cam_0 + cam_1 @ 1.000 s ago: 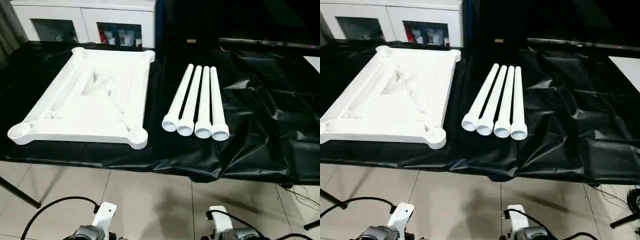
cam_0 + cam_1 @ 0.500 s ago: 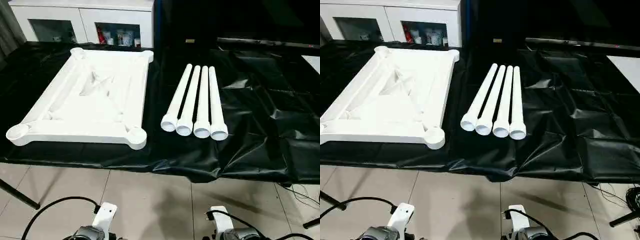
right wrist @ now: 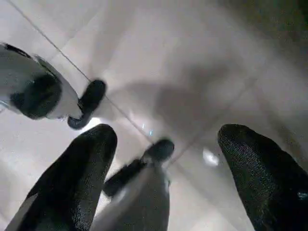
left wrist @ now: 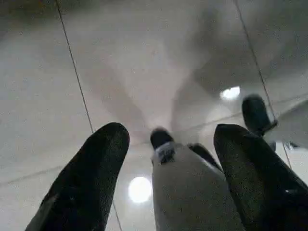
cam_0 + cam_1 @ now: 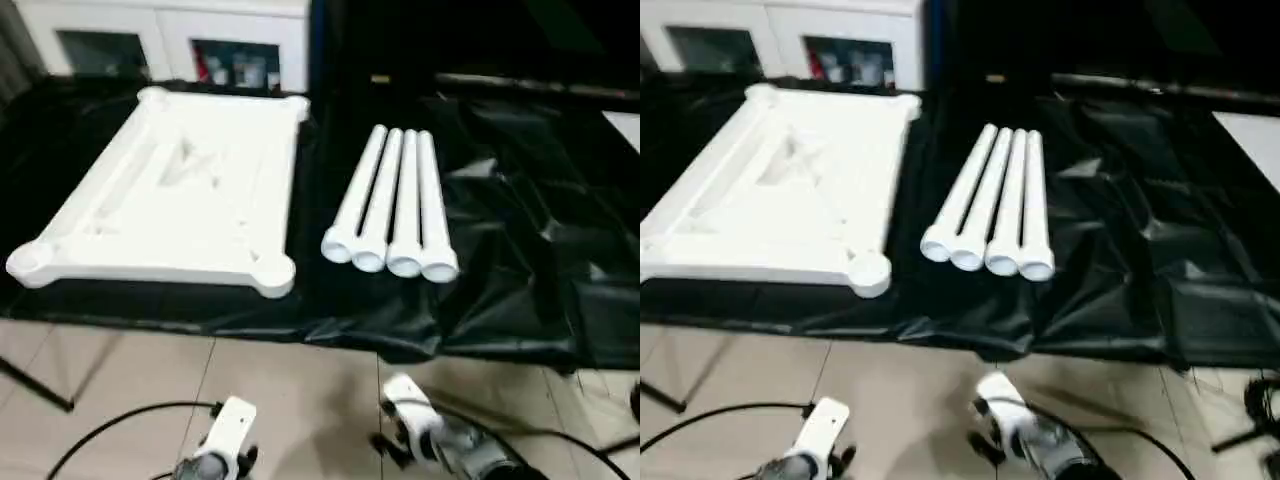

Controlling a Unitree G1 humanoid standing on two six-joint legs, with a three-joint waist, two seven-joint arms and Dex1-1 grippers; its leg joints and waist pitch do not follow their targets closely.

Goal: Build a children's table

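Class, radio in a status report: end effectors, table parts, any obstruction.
Left end effector open, empty; right end effector open, empty, both over floor. Table top upside down on black cover; four legs side by side beside it. Nothing blocking.

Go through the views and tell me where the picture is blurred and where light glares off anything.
Left eye view: the tabletop and four legs look soft and smeared. The right eye view is the same, and the black cover shines along its creases. Left wrist view: the view beyond the dark fingers is soft, with bright lamp spots on the floor tiles. Right wrist view: blurred floor and faint glints on the tiles.
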